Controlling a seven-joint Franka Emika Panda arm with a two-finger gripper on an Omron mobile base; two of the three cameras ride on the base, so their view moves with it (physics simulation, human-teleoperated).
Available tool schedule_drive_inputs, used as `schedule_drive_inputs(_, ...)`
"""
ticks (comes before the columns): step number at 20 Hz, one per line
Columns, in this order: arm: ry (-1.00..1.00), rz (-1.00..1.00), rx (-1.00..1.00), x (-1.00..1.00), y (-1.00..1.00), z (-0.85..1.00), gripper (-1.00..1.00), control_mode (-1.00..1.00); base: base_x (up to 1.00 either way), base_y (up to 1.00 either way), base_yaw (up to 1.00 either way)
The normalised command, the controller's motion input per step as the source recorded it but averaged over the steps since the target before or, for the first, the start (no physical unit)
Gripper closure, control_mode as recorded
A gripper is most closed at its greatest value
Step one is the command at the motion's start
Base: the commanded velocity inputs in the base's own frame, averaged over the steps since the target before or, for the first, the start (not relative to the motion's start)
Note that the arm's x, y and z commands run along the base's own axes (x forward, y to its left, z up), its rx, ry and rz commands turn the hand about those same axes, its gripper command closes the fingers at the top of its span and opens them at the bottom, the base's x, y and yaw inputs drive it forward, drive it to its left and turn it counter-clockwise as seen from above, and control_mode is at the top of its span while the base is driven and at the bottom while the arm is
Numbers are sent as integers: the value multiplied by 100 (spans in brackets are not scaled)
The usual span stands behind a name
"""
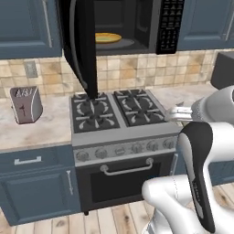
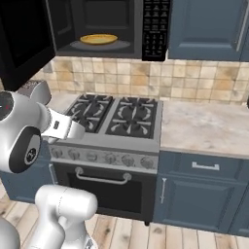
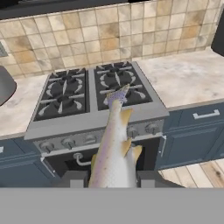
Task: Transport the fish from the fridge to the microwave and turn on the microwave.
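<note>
The end effector (image 3: 113, 177) grips the fish (image 3: 114, 146) by its thick end, tail pointing toward 12 o'clock over the stove (image 3: 96, 94). Carry it level and rise well before approaching the microwave (image 1: 123, 25) at 12 o'clock — its swung-open door (image 1: 82, 50) crowds 11 o'clock, so enter from 1 o'clock.

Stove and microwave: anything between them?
Left base view: just tiled wall behind, and the open microwave door hanging down over the stove's left burners. Nothing on the burners.
</note>
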Motion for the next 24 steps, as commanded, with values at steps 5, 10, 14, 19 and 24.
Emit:
schedule_drive_inputs(5, 0, 0, 0, 0, 0, 0, 100, 100, 25, 31, 3)
schedule_drive_inputs(10, 0, 0, 0, 0, 0, 0, 100, 100, 35, 3, 1)
schedule_drive_inputs(14, 0, 0, 0, 0, 0, 0, 100, 100, 36, 1, 1)
schedule_drive_inputs(19, 0, 0, 0, 0, 0, 0, 100, 100, 34, 6, 1)
schedule_drive_inputs(24, 0, 0, 0, 0, 0, 0, 100, 100, 30, 16, 1)
